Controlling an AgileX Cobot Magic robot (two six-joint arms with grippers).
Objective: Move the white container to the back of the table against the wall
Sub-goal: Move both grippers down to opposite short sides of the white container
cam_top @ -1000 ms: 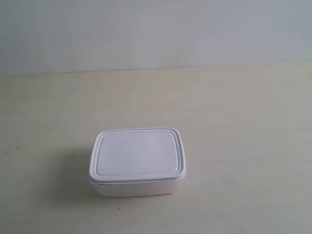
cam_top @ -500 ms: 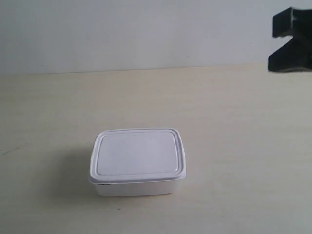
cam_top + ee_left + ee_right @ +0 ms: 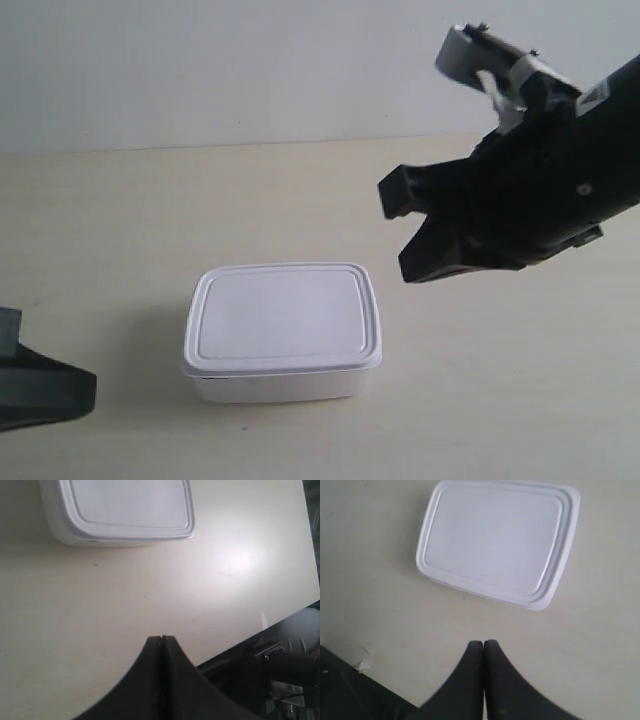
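The white container (image 3: 283, 330) stands lid on, on the beige table (image 3: 120, 220), well in front of the pale wall (image 3: 250, 70). The arm at the exterior view's right hangs above the table, its gripper (image 3: 400, 232) up and to the right of the box, not touching it. The right wrist view looks down on the container (image 3: 497, 542) beyond my right gripper (image 3: 483, 643), which is shut and empty. A dark gripper tip (image 3: 85, 385) enters low at the exterior view's left. My left gripper (image 3: 161, 639) is shut, with the container (image 3: 120, 510) some way ahead.
The table's near edge and dark robot hardware (image 3: 280, 665) show in the left wrist view. A dark edge (image 3: 340, 685) also shows in the right wrist view. Bare table (image 3: 300, 200) lies between the box and the wall.
The arm at the exterior view's right came in from the upper right edge and moved left and down toward the box. A dark gripper tip appeared at the lower left. The container has not moved.
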